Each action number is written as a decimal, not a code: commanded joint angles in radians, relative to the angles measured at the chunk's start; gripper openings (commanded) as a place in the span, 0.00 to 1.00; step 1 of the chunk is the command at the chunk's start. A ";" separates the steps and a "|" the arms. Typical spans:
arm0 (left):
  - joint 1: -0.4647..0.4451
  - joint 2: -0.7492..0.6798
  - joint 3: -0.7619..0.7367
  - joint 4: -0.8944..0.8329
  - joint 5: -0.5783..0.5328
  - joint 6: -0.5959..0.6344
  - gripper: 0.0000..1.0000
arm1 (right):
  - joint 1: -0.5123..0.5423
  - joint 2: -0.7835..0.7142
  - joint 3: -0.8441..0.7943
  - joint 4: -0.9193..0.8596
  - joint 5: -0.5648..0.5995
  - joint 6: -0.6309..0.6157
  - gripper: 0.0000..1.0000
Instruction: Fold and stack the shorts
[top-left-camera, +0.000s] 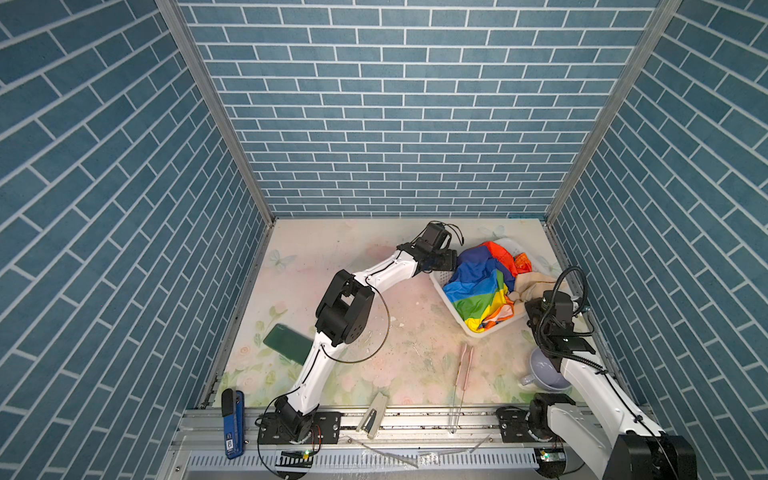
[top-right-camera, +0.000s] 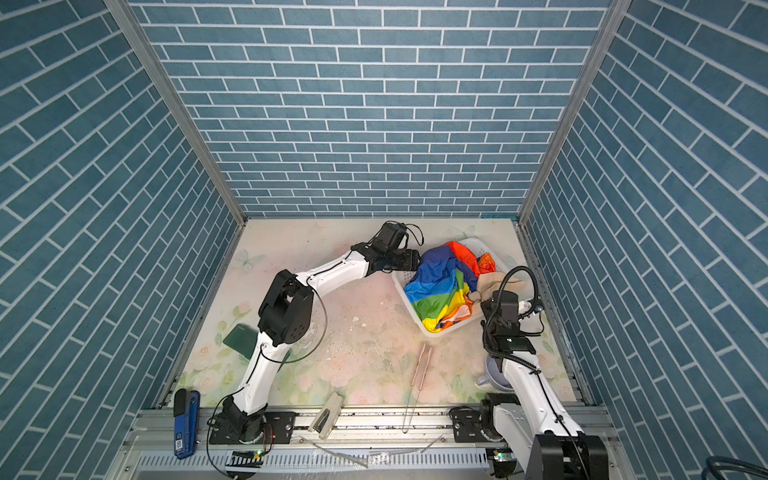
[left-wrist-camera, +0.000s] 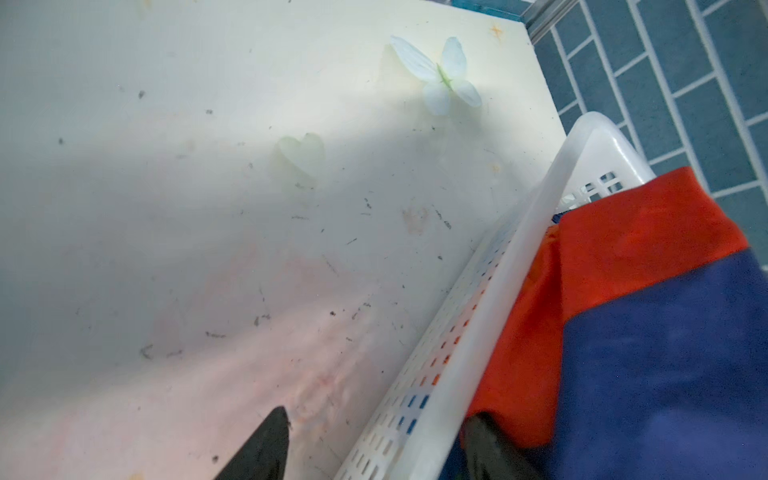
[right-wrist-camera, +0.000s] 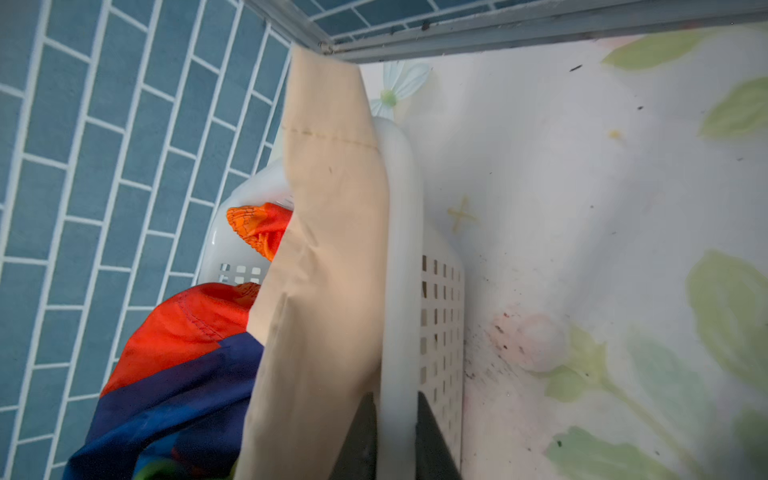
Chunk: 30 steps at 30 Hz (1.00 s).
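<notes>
The basket (top-left-camera: 509, 247) stands on the table (top-left-camera: 332, 257). In the basket lie the striped shorts (top-left-camera: 478, 286). The plain shorts (top-left-camera: 536, 286) lie on the basket's right side and hang over its rim. The left gripper (left-wrist-camera: 380, 415) is at the basket's left rim, one finger inside and one outside. The right gripper (right-wrist-camera: 395, 395) pinches the basket's near right rim. In front of the basket lies a long thin tool (top-left-camera: 465, 365). The cup (top-left-camera: 540, 370) stands in front of the basket, more to the right.

Both top views are bright, evenly lit from overhead, the brick walls (top-left-camera: 395, 104) bowing toward the frame edges. A broad soft shadow crosses the worktop (left-wrist-camera: 208, 270) beside the basket (left-wrist-camera: 478, 316); the left claw (left-wrist-camera: 378, 440) and right claw (right-wrist-camera: 397, 419) look dark and blurred.
</notes>
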 joint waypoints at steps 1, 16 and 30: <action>0.014 -0.038 0.095 -0.073 -0.094 0.072 0.77 | 0.013 -0.007 -0.012 0.030 0.075 0.067 0.27; 0.081 -0.555 -0.644 0.093 -0.074 -0.040 0.51 | 0.120 -0.008 -0.021 -0.074 -0.006 0.013 0.62; 0.006 -0.296 -0.457 0.201 0.049 -0.115 0.43 | 0.199 0.248 0.042 0.184 -0.012 0.051 0.42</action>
